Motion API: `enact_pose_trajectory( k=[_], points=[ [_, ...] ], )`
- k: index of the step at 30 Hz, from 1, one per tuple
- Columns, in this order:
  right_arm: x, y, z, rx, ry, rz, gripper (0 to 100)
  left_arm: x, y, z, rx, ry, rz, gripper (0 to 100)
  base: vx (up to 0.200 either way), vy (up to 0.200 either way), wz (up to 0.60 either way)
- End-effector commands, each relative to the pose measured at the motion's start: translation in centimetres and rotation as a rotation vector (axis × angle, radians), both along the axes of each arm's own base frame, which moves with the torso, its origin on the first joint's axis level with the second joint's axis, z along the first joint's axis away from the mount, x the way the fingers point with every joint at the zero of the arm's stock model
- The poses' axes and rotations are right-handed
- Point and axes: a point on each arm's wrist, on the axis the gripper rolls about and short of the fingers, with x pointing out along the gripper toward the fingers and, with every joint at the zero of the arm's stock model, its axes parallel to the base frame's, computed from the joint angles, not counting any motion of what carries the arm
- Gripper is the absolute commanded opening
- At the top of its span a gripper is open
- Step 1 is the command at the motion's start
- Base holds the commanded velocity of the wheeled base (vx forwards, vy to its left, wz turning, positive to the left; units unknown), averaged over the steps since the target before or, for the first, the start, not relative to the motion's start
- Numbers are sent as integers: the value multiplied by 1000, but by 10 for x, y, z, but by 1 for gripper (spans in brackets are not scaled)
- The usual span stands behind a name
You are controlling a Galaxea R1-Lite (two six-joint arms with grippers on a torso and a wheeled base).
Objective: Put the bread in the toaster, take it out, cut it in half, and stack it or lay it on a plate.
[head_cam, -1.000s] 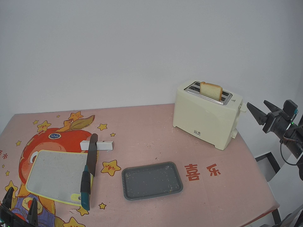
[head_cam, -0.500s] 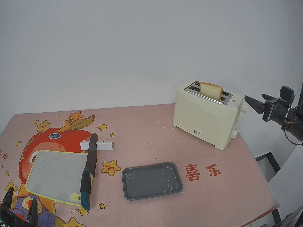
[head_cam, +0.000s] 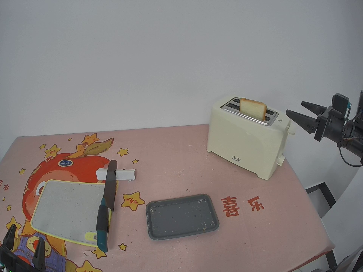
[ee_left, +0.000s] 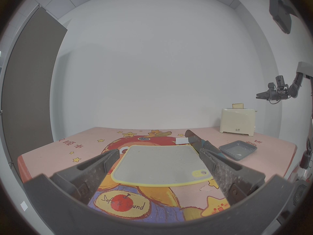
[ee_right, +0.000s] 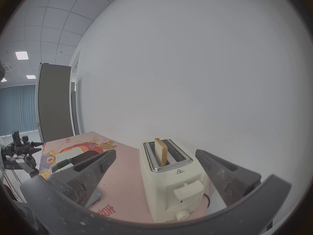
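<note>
A slice of bread (head_cam: 253, 108) stands upright in the near slot of the cream toaster (head_cam: 245, 140), its top half sticking out. The bread (ee_right: 161, 151) and toaster (ee_right: 171, 183) lie straight ahead in the right wrist view. My right gripper (head_cam: 299, 111) hangs open in the air just right of the toaster, level with its top, fingers pointing at it. A grey plate (head_cam: 182, 216) lies in front of the toaster. The knife (head_cam: 105, 204) rests on the right edge of the cutting board (head_cam: 66, 210). My left gripper (head_cam: 23, 244) is open, low at the table's front left corner.
A small white block (head_cam: 116, 174) lies behind the cutting board under the knife tip. The toaster's lever (ee_right: 185, 190) faces my right gripper. The table's right edge (head_cam: 314, 208) runs just below the right arm. A white wall stands close behind the toaster.
My right gripper has risen and moved left toward the toaster's top, levelling out. The bread, knife, plate and left gripper have stayed put.
</note>
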Motion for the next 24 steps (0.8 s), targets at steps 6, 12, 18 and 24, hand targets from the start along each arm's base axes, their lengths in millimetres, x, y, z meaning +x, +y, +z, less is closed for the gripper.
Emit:
enact_pose_trajectory(
  k=[6, 12, 18, 24],
  points=[
    [24, 0, -16, -7, 51, -4, 100, 1, 0, -5, 0, 11, 1, 100, 0, 0, 0],
    [44, 1, -12, 3, 39, -6, 100, 1, 0, -5, 0, 11, 1, 100, 0, 0, 0],
    [62, 7, -21, 2, 59, 4, 100, 1, 0, -5, 0, 11, -1, 100, 0, 0, 0],
    [74, 28, -32, -5, 85, 46, 100, 1, 0, -5, 0, 11, 1, 100, 0, 0, 0]
  ],
)
